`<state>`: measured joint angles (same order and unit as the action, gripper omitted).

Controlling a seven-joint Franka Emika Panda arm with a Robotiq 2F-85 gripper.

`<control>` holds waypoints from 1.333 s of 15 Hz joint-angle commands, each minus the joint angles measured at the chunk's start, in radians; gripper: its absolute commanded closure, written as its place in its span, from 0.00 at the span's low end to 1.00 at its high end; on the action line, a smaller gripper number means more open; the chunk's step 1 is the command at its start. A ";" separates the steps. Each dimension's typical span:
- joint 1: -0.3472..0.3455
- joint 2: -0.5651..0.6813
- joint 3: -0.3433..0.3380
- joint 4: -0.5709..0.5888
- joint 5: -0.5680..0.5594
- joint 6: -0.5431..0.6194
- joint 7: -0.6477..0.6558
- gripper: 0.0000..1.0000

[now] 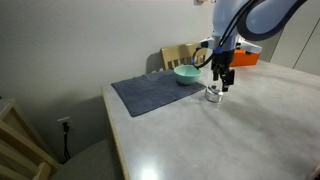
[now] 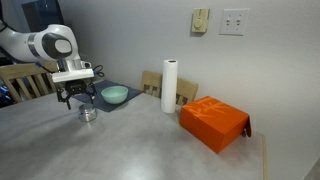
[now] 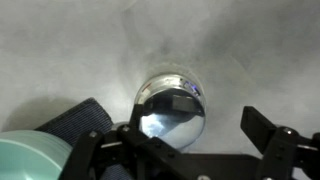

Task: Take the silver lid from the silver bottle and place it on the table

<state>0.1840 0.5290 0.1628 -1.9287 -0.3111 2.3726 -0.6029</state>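
Note:
The silver bottle [image 1: 213, 96] stands upright on the pale table [image 1: 230, 140], just beside the dark mat; it also shows in an exterior view [image 2: 88, 115]. In the wrist view the shiny silver lid [image 3: 168, 118] sits on the bottle [image 3: 180, 78], right below me. My gripper [image 3: 180, 136] is open, its fingers on either side of the lid and not touching it. In both exterior views the gripper [image 1: 223, 83] [image 2: 77, 101] hangs just above the bottle.
A teal bowl [image 1: 186, 73] [image 2: 114, 94] sits on the dark grey-blue mat [image 1: 148, 93], close to the bottle. A tall white cylinder [image 2: 169, 90] and an orange box [image 2: 214, 122] stand further along the table. Wooden chairs [image 1: 177, 55] stand behind.

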 commanded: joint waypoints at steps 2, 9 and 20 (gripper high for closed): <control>0.007 -0.052 -0.013 -0.030 -0.078 0.016 0.075 0.00; -0.052 -0.004 0.021 -0.025 -0.030 0.089 0.004 0.00; -0.072 0.038 0.050 -0.003 0.033 0.072 -0.092 0.00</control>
<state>0.1410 0.5645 0.1935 -1.9379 -0.2981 2.4426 -0.6507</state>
